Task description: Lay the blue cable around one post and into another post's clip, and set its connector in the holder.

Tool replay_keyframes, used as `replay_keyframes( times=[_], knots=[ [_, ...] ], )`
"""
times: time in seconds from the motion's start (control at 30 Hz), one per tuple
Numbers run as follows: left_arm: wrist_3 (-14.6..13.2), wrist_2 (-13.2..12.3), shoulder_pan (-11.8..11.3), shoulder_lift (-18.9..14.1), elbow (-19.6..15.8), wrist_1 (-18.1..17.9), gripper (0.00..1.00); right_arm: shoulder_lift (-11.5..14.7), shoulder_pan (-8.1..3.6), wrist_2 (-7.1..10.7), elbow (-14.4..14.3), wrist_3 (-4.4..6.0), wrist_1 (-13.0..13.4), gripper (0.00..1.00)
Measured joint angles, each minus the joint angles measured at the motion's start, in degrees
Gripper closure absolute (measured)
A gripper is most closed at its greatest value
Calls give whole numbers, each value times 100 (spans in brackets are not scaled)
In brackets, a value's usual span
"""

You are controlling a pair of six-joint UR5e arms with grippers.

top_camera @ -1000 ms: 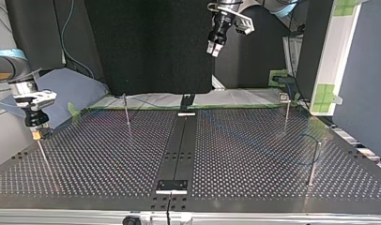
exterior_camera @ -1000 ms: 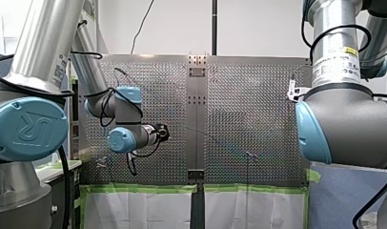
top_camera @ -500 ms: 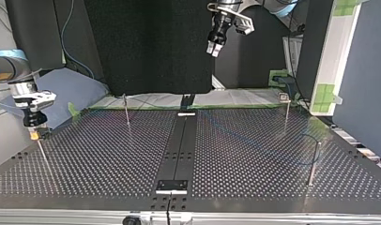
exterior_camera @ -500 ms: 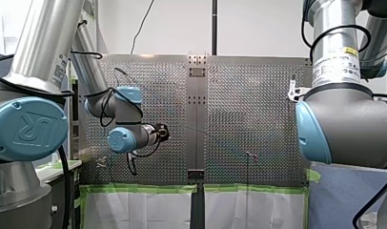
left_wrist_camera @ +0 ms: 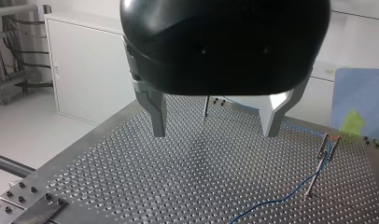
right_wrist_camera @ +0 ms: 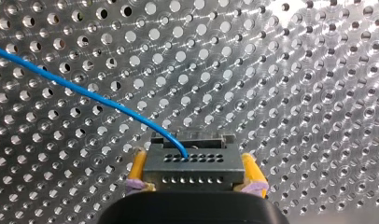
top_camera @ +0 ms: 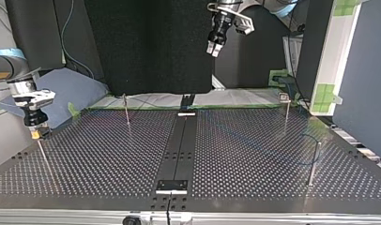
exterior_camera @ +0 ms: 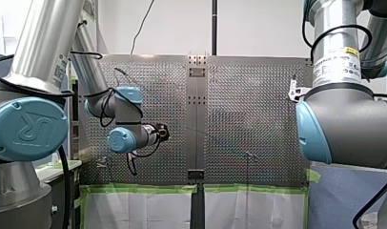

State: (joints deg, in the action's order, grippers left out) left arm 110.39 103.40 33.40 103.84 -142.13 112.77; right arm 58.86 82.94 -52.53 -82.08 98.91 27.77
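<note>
Right end effector (top_camera: 35, 135), connector (right_wrist_camera: 193, 164): slight drift

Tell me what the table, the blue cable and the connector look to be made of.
Table: bare metal, likely aluminium or steel; bright, with glints ringing each hole.
Blue cable: smooth, glossy blue sheath, probably plastic insulation; it bends in a soft curve.
Connector: dark grey, matte block with rows of small holes, likely moulded plastic.

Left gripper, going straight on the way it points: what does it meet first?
Most likely the perforated table; my left gripper hangs open above it. A thin post stands farther off between the fingers, depth unclear.
</note>
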Motion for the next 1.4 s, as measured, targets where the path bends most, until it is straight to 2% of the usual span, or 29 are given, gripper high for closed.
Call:
replay_keyframes(
  times=[0.1,0.2,0.23,0.3,1.4],
  knots=[
    [0,0,-4,1,-1,0,0,-1,0,0,-2,0,0,24],
    [0,0,-6,0,1,0,0,-3,-1,1,-3,0,0,12],
    [0,-1,-8,1,0,2,0,-5,0,1,-4,0,-6,12],
    [0,-4,-12,1,0,5,0,-5,0,0,-3,0,-1,2],
    [0,-1,-33,1,0,7,0,-1,0,0,-1,0,1,2]
  ],
)
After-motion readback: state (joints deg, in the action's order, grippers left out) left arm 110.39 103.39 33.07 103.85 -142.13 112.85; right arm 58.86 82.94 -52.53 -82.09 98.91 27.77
